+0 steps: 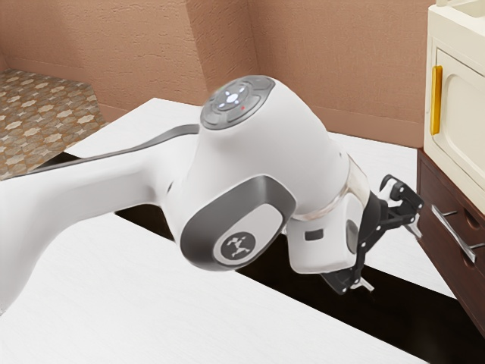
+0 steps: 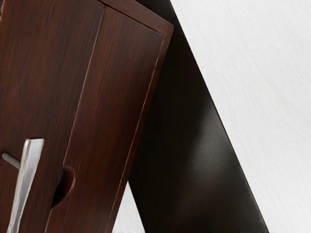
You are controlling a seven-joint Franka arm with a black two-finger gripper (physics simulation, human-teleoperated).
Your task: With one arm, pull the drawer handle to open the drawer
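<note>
- The black two-finger gripper [image 1: 389,255] is at the lower right of the exterior frame, its fingers spread wide apart with nothing gripped between them.
- The slim, straight silver metal handle [image 1: 454,233] is at the right edge of the exterior frame, near the gripper but apart from its fingers. It runs at a slant, mounted on the dark reddish-brown wooden drawer front [image 1: 447,199].
- In the wrist view the handle stands out from the wood on a thin post, and near it a rounded notch [image 2: 63,187] is cut into the brown woodwork.
- Above the drawer front, at the upper right of the exterior frame, is a cream-coloured cabinet door [image 1: 464,98] with an upright golden-yellow bar handle [image 1: 436,100].
- The white and grey jointed arm [image 1: 303,144] comes in from the exterior frame's left and crosses its middle.
- Beneath the arm lies a smooth white surface [image 1: 114,296], crossed by a broad black band [image 1: 402,303].
- Behind are a textured pinkish-brown wall [image 1: 326,61] and, at the upper left, a patterned tile floor [image 1: 38,106].
</note>
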